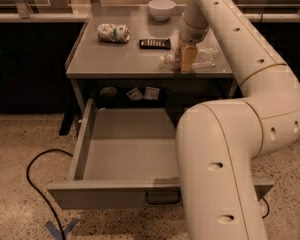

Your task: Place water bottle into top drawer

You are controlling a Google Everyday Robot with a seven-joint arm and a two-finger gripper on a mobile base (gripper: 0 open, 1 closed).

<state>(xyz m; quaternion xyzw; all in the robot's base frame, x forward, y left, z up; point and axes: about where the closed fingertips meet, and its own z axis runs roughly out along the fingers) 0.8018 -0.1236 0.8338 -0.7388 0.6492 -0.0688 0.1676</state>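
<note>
Arm links (225, 159), cream and bulky, fill the right half of the view: they rise from the lower edge, bend at the right, and reach back over the grey surface (115, 59). Below that surface the top drawer (125, 154) stands pulled far out toward the camera, its bare grey floor showing and its right part hidden behind the arm. A small dark loop handle (162, 200) sits at the middle of its front panel. A black cable (35, 184) curls over the speckled floor to the drawer's left, near a blue tape cross (62, 229).

A white bowl (161, 9) sits at the back of the surface. A crushed white-green can (113, 32) lies on its side to the left, and a flat dark device (155, 43) lies between the can and the arm's wrist.

The hand (188, 59) points down at the right front part of the surface, right at the water bottle (205, 57), which lies on its side there, crinkled clear plastic showing on either side. Whether the hand is spread or pinching the bottle cannot be told. The bottle is outside the drawer.
</note>
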